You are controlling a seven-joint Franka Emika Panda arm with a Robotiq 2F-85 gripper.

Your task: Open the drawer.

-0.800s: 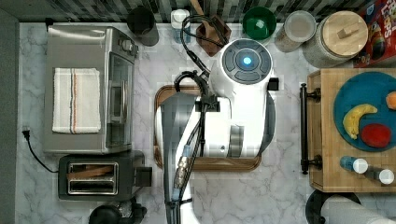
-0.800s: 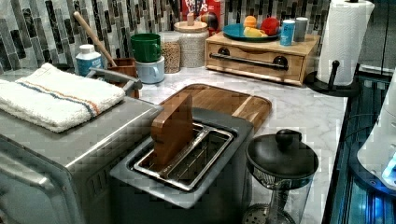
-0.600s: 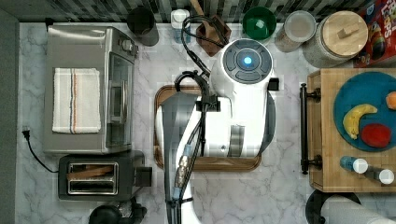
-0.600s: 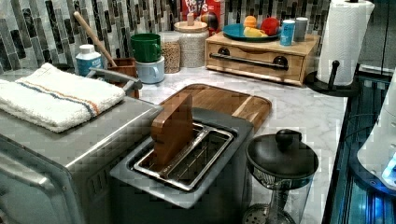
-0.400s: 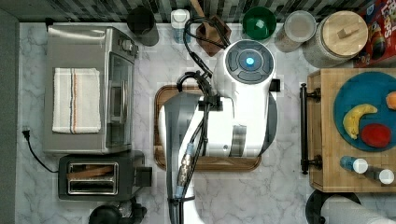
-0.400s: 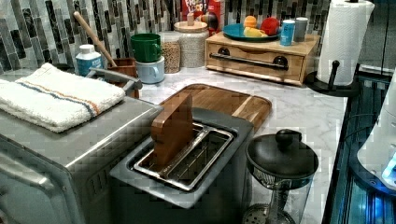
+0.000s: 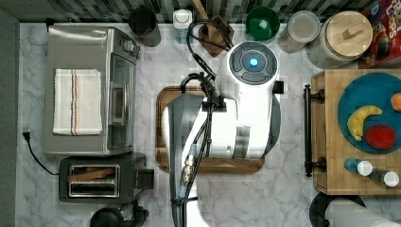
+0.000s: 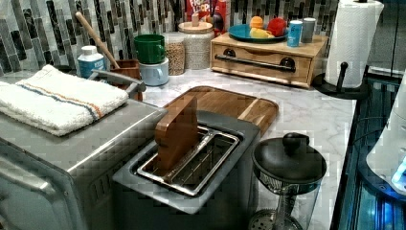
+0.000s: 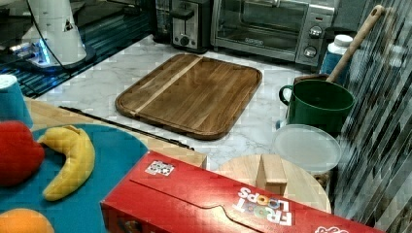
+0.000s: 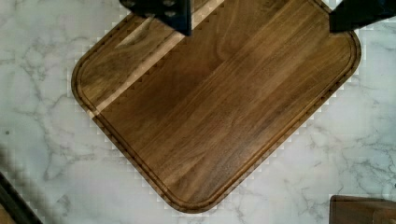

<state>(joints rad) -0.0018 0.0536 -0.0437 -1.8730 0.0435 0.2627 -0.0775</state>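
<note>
I operate a single arm (image 7: pixel 222 127), which hangs above the walnut tray (image 10: pixel 219 98) at the centre of the marble counter (image 7: pixel 283 198). In the wrist view the gripper (image 10: pixel 259 16) looks straight down at the tray, and its two dark fingertips (image 10: pixel 175 14) stand well apart with bare wood visible between them, so I read the fingers as open and holding nothing. The drawer (image 8: pixel 261 62) sits closed in the light-wood box at the top view's right edge, under a blue plate (image 7: pixel 366 101) of fruit, and lies well apart from the fingers across a strip of bare marble. The handle (image 7: pixel 308 130) is the governing feature: a long black bar on two posts, running vertically in the top view, parallel to the tray's near side and facing the arm. I judge that the coming move is a traverse from the tray toward the top view's right, with the fingers turned so that they straddle the bar across its long axis, followed by a pull back toward the tray. In the left view the handle (image 8: pixel 253 62) runs horizontally across the drawer front, unobstructed.
</note>
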